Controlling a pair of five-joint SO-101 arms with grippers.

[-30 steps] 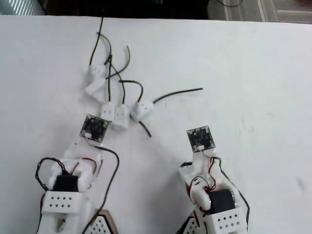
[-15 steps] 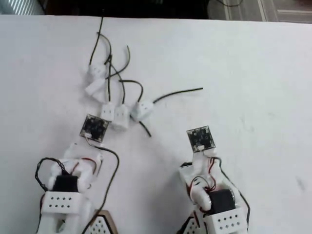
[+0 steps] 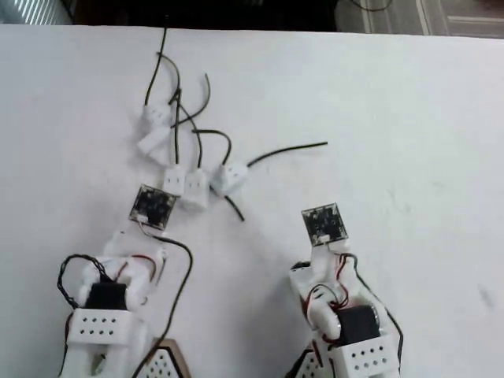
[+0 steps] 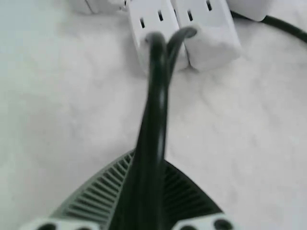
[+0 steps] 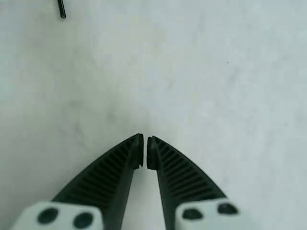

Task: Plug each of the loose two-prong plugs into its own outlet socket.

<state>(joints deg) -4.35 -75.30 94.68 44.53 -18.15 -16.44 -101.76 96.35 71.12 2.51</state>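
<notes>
Several small white blocks with black cords lie in a cluster [image 3: 189, 169] on the white table, left of centre. In the left wrist view, two of them [image 4: 149, 21] [image 4: 206, 24] show two-slot socket faces side by side. My left gripper [image 4: 168, 38] is shut with nothing in it, its tips just in front of that pair. The left arm [image 3: 118, 276] stands close below the cluster. My right gripper [image 5: 145, 152] is shut and empty over bare table, and the right arm [image 3: 339, 307] stands to the right, away from the blocks.
A long loose cord [image 3: 287, 150] runs right from one block [image 3: 227, 178]. A cord end [image 5: 61, 8] lies ahead of the right gripper. Further blocks [image 3: 156, 115] sit farther back. The table's far edge [image 3: 315, 30] borders a dark floor.
</notes>
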